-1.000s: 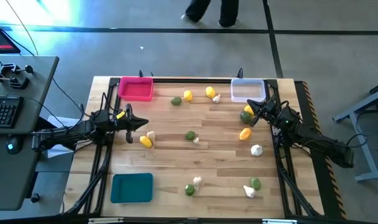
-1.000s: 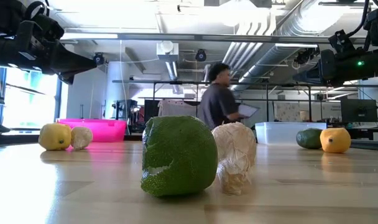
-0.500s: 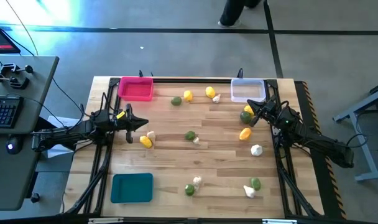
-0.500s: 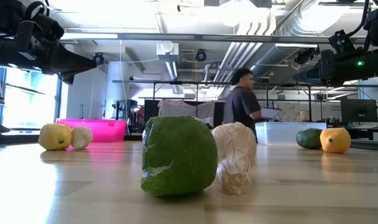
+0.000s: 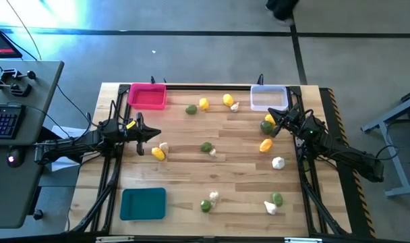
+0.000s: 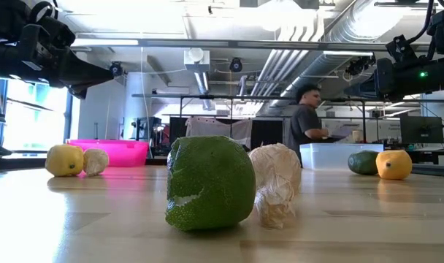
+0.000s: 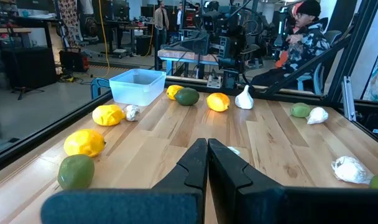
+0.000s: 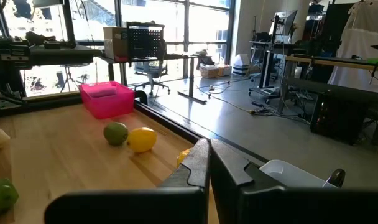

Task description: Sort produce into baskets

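Nearest my left gripper (image 5: 155, 135), jaws pressed together and empty, lay a lemon (image 5: 158, 154) touching a garlic bulb (image 5: 164, 146); I judged both light, rigid and apt to roll, best pinched across the middle. Farther off, yellow, green and white produce lay scattered between pink basket (image 5: 148, 96), clear basket (image 5: 268, 98) and teal basket (image 5: 143, 204); my right gripper (image 5: 270, 118) was likewise shut.

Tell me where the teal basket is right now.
In the high view, the teal basket sits at the table's near-left corner, below the left gripper, with a green fruit to its right.
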You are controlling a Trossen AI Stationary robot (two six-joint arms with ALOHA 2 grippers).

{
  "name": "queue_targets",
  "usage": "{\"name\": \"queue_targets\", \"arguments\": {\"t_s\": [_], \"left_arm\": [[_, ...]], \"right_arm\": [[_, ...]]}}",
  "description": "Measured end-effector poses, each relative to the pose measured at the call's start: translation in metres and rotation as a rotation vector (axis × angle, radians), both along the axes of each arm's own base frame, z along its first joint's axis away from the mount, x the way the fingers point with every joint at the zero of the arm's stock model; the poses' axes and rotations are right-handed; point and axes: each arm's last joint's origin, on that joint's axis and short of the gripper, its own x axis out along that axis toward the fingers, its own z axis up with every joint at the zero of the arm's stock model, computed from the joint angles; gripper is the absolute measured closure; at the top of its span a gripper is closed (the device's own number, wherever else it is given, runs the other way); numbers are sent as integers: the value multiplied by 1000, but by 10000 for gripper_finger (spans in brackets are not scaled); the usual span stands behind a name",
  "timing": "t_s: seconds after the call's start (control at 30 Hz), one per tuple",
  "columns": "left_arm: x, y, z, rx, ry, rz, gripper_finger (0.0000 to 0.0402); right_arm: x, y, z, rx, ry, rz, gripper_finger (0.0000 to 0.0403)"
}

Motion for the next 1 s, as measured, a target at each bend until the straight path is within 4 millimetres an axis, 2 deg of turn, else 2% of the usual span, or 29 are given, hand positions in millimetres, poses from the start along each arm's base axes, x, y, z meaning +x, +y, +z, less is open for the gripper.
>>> {"name": "queue_targets", "arguments": {"t_s": [0.7,0.83,1.0], "left_arm": [[0,0,0,0,0,-2,402],[0,0,0,0,0,-2,402],[0,0,0,0,0,-2,402]], "right_arm": [[0,0,1,-3,-13,10,402],[0,0,5,43,-104,18,402],[0,1,9,205,-291,47,402]]}}
